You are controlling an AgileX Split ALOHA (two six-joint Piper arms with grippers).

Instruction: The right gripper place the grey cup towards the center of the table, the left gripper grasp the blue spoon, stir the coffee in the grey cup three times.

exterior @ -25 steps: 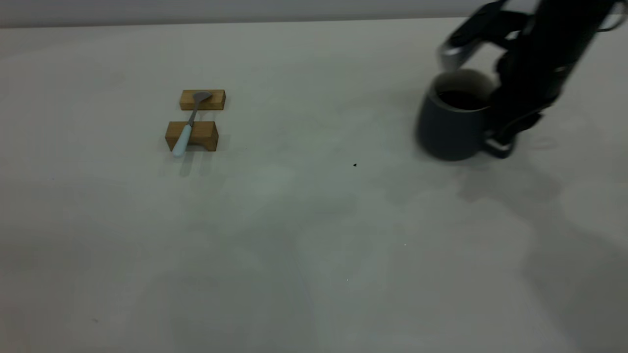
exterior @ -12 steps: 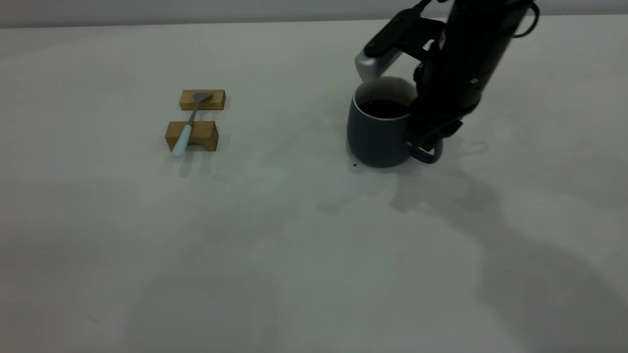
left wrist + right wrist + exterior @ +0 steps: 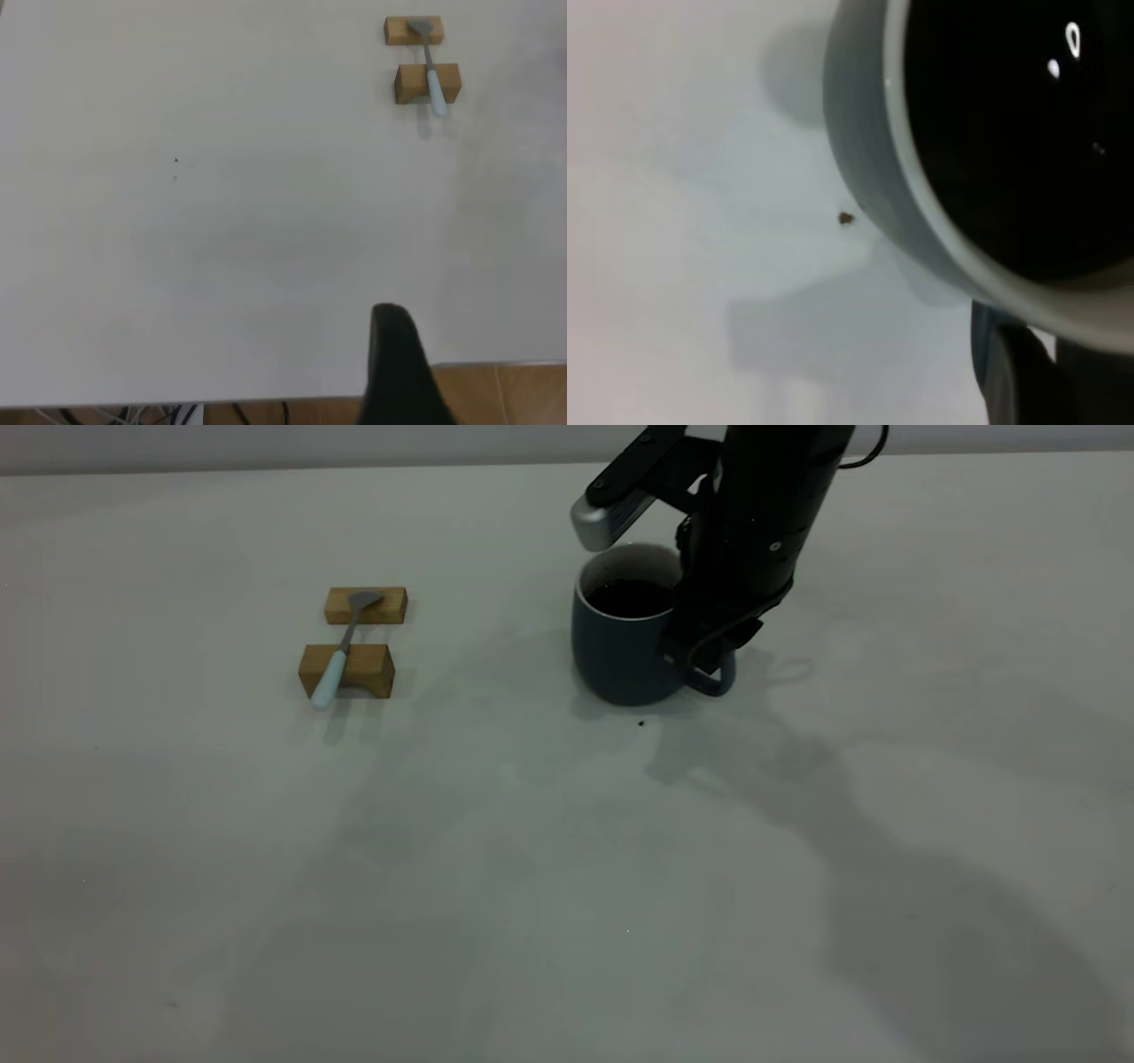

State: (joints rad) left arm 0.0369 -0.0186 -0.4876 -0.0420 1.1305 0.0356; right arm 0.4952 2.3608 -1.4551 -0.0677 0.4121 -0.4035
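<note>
The grey cup (image 3: 617, 645) holds dark coffee (image 3: 631, 597) and stands near the middle of the table (image 3: 532, 850). My right gripper (image 3: 704, 662) reaches down from above and is shut on the cup's loop handle (image 3: 719, 677). In the right wrist view the cup's rim and wall (image 3: 868, 159) and the coffee (image 3: 1010, 124) fill most of the right half of the picture. I cannot tell whether the cup's base touches the table. The blue spoon (image 3: 340, 652) lies across two tan wooden blocks (image 3: 347, 670) at the left, also seen as the blue spoon (image 3: 431, 69). Part of my left gripper (image 3: 396, 363) shows far from the spoon, over the table's edge.
A tiny dark speck (image 3: 640, 723) lies on the table just in front of the cup. The rear block (image 3: 366, 605) carries the spoon's bowl. Bare table separates the blocks from the cup.
My right gripper has carried the grey cup from the far right leftward toward the centre of the table. The spoon and blocks have not moved.
</note>
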